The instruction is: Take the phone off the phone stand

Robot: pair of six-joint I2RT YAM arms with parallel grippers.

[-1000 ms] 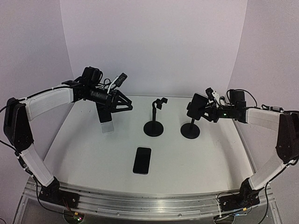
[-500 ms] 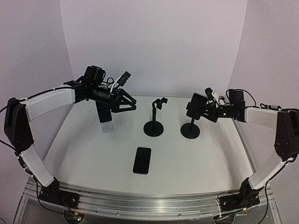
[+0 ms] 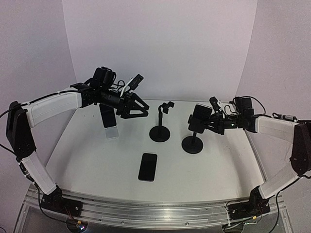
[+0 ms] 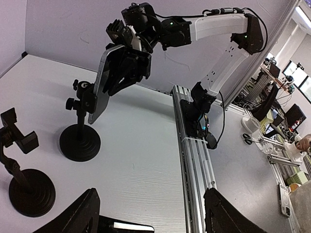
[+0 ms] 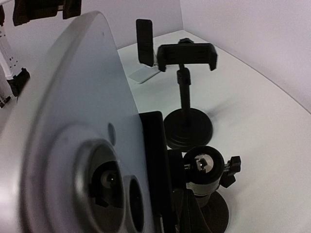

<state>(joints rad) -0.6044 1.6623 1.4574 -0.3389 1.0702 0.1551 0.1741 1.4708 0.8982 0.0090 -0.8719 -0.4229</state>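
Observation:
The phone (image 3: 198,119) sits in the clamp of the right-hand black phone stand (image 3: 193,144), whose round base rests on the table. My right gripper (image 3: 204,121) is shut on the phone's edges from the right; the left wrist view shows its fingers (image 4: 130,65) clasping the phone (image 4: 104,82) above the stand (image 4: 80,142). In the right wrist view the phone's grey back with its camera lenses (image 5: 73,145) fills the left, hiding the jaws, beside the stand's ball joint (image 5: 204,167). My left gripper (image 3: 137,108) hangs open and empty in the air, left of centre.
An empty black stand (image 3: 160,131) is in the middle of the table. A second phone (image 3: 147,166) lies flat in front of it. A third phone leans on a white holder (image 3: 110,122) at back left. The aluminium rail (image 3: 146,211) runs along the near edge.
The right gripper closed on the phone, and phone and stand shifted left and nearer together. The left gripper swung right toward the middle, staying open.

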